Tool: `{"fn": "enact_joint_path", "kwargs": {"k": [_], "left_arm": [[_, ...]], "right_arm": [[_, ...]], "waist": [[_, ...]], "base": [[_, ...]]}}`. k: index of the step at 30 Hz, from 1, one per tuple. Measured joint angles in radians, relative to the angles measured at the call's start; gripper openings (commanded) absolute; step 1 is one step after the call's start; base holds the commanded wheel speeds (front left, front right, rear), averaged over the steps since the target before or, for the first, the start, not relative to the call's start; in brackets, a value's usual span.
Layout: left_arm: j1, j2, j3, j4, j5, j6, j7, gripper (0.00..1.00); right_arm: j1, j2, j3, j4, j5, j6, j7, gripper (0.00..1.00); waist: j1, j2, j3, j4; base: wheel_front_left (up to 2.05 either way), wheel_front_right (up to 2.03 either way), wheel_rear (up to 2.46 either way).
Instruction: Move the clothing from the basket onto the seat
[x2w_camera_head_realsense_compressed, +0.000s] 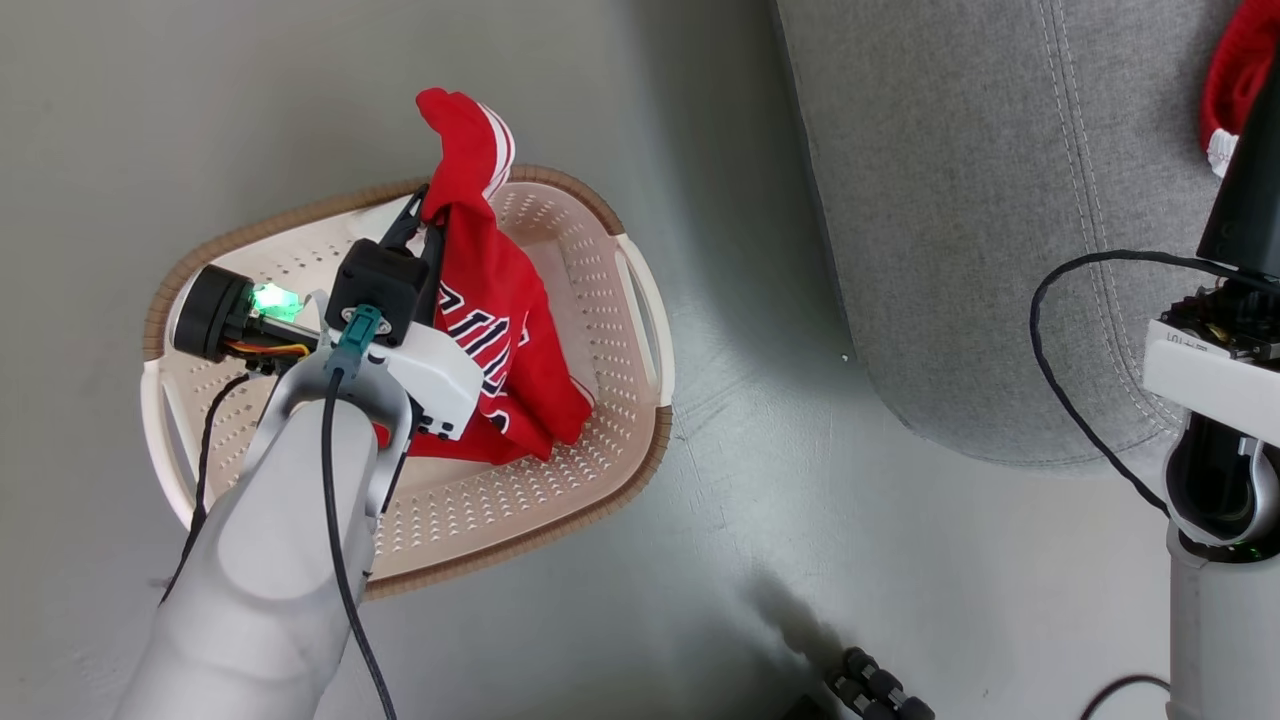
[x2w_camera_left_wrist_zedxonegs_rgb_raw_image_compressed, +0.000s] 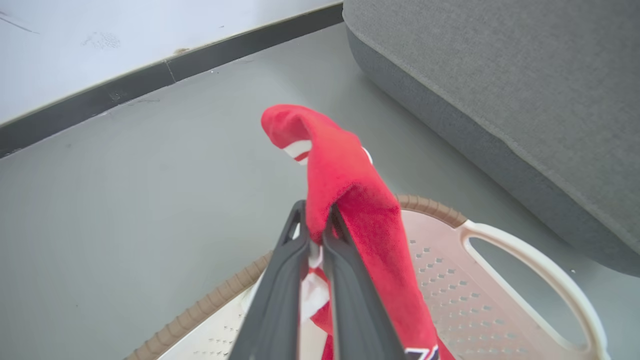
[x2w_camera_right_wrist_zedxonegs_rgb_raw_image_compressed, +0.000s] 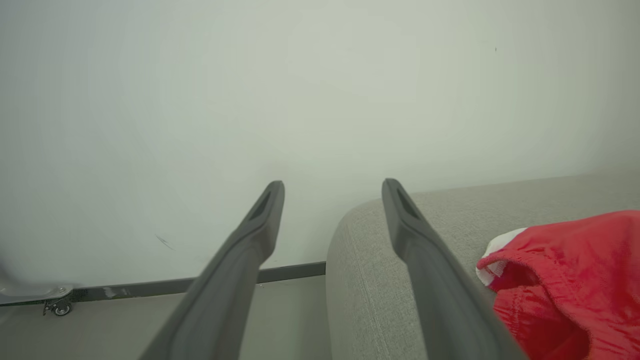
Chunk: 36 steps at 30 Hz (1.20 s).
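Observation:
A red jersey (x2w_camera_head_realsense_compressed: 500, 330) with white stripes and dark lettering hangs above the cream basket (x2w_camera_head_realsense_compressed: 610, 440). My left gripper (x2w_camera_head_realsense_compressed: 428, 215) is shut on its upper fold, and the lower part drapes into the basket. In the left wrist view the two dark fingers (x2w_camera_left_wrist_zedxonegs_rgb_raw_image_compressed: 350, 280) pinch the red jersey (x2w_camera_left_wrist_zedxonegs_rgb_raw_image_compressed: 345, 175) over the basket rim (x2w_camera_left_wrist_zedxonegs_rgb_raw_image_compressed: 430, 205). Red shorts (x2w_camera_right_wrist_zedxonegs_rgb_raw_image_compressed: 575, 280) with a white edge lie on the grey seat (x2w_camera_right_wrist_zedxonegs_rgb_raw_image_compressed: 450, 220); they show as red shorts (x2w_camera_head_realsense_compressed: 1235, 80) at the head view's top right on the seat (x2w_camera_head_realsense_compressed: 980, 200). My right gripper (x2w_camera_right_wrist_zedxonegs_rgb_raw_image_compressed: 332, 190) is open, empty, above the seat's edge.
The basket stands on a grey floor (x2w_camera_head_realsense_compressed: 800, 560) left of the seat. A dark baseboard (x2w_camera_left_wrist_zedxonegs_rgb_raw_image_compressed: 150, 80) and pale wall lie beyond. A black cable (x2w_camera_head_realsense_compressed: 1060, 370) loops by my right arm. A dark ribbed part (x2w_camera_head_realsense_compressed: 880, 690) of the robot base sits at the bottom.

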Motion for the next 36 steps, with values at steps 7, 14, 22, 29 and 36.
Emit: {"fn": "enact_joint_path", "kwargs": {"k": [7,14,22,29,36], "left_arm": [[0.069,0.005,0.039,-0.137,-0.037,0.027,0.000,0.00],[0.103,0.016,0.077,-0.280,-0.054,0.056,-0.001,0.00],[0.189,0.022,0.108,-0.412,-0.066,0.079,-0.002,0.00],[0.240,0.026,0.131,-0.501,-0.087,0.080,-0.008,0.00],[0.286,0.020,0.142,-0.585,-0.103,0.080,-0.008,0.00]], "right_arm": [[0.000,0.000,0.000,0.021,-0.040,0.000,-0.002,1.00],[0.000,-0.001,0.016,0.029,-0.077,0.000,-0.007,1.00],[-0.001,-0.002,0.030,0.060,-0.124,0.000,-0.007,1.00],[0.002,-0.003,0.045,0.096,-0.167,0.000,-0.007,1.00],[0.006,-0.010,0.055,0.125,-0.182,0.000,-0.007,1.00]], "waist": [[0.0000,0.0000,-0.039,0.024],[0.0000,0.0000,-0.084,0.052],[0.0000,0.0000,-0.149,0.093],[0.0000,0.0000,-0.206,0.127],[0.0000,0.0000,-0.269,0.161]], "base": [[0.00,0.00,0.00],[0.00,0.00,0.00],[0.00,0.00,0.00],[0.00,0.00,0.00],[0.00,0.00,0.00]]}}
